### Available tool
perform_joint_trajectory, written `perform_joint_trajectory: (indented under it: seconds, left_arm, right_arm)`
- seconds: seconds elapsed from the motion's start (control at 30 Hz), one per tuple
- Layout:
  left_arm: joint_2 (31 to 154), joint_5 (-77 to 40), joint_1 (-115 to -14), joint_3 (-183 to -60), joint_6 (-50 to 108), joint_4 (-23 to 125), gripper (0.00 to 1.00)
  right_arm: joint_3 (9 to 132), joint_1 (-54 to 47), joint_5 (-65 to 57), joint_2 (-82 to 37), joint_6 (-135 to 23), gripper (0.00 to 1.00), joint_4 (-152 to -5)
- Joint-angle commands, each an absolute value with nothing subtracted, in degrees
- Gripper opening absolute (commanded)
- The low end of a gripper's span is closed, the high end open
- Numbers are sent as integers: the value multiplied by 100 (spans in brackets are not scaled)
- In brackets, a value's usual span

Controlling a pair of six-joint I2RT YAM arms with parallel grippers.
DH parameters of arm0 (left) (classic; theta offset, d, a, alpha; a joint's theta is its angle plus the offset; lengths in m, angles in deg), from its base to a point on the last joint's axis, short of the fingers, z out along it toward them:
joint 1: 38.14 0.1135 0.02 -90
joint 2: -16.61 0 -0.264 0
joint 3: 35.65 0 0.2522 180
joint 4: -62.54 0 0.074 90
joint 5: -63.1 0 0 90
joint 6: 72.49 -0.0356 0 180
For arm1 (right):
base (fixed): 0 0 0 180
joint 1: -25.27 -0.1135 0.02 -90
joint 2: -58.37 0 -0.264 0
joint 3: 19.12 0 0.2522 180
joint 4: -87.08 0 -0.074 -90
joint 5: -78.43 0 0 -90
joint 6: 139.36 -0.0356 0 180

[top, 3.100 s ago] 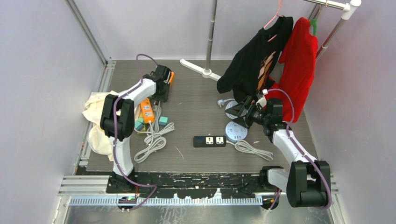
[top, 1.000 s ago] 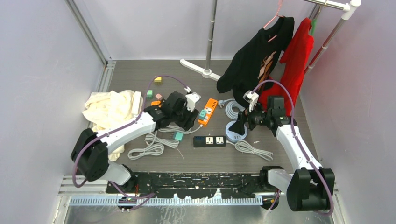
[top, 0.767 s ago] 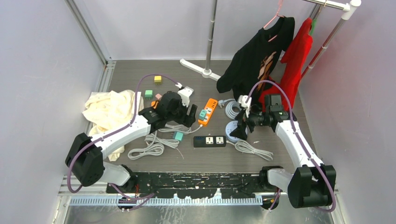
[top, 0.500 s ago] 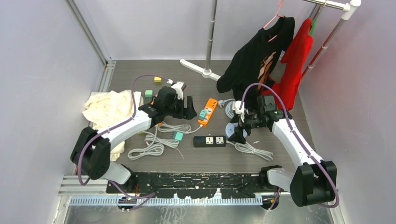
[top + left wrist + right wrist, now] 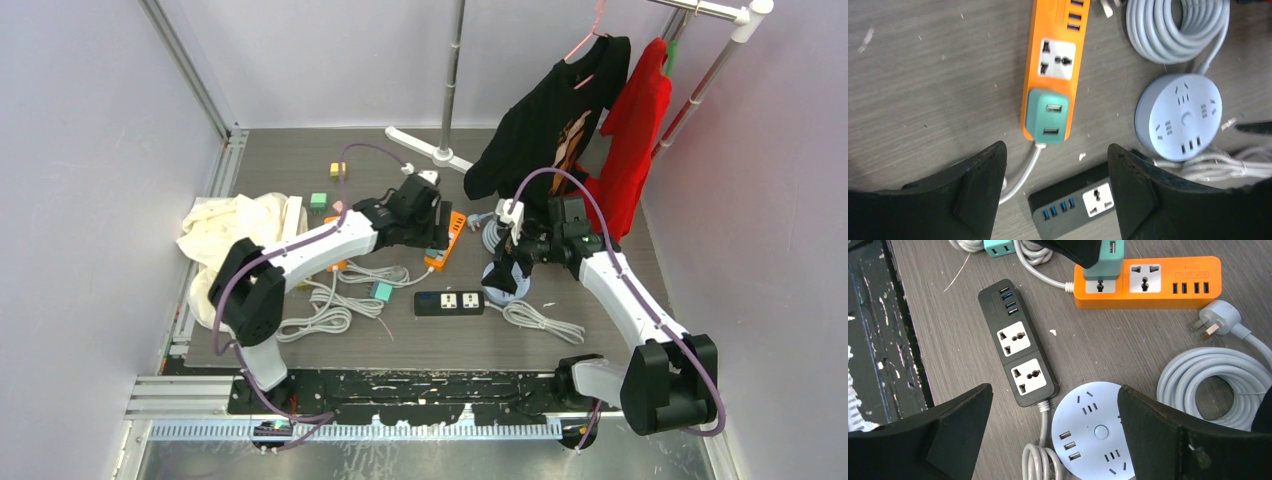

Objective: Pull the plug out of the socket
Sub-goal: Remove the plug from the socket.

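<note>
Black strip (image 5: 1020, 360) lies nearest on the table (image 5: 923, 75), its sockets bare. Just beyond, the right claw (image 5: 1054, 390) hangs spread wide and empty over the round socket (image 5: 1095, 432). Farther left, the teal plug (image 5: 1048, 116) sits in the near end of the orange strip (image 5: 1058, 55), with the left claw (image 5: 1055, 147) parted above it, holding nothing. The plug is likely light, rigid, smooth plastic, seated tight. Pinching its flat sides looks best, though the strip may lift too.
</note>
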State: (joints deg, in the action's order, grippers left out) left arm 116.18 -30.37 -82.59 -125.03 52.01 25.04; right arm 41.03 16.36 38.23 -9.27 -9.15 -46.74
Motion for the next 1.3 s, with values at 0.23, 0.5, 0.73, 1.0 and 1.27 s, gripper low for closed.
perform_joint_trajectory:
  seconds: [0.23,0.5,0.73,1.0,1.27]
  left_arm:
    - [12983,-4593,-8696,-14559,4944,414,48]
    - [13453,-4373,-8708,-15033,4719,246,47]
    - [13646,-4243,-8707,-15238,4520,330,44]
    - [13677,-4126,-8697,-15269,4207,486,9]
    - [12622,-4250,-8688,-14212,3637,1576,0]
  right_arm:
    - [3764,1711,3791,-708,-2251,100,-5667]
    - [3574,1756,3860,-610,-2566,100,-5849]
    - [3473,1779,3918,-582,-3004,100,-6115]
    - [3250,1806,3949,-554,-4160,100,-6811]
    - [2921,1869,3502,-540,-6688,100,-8202]
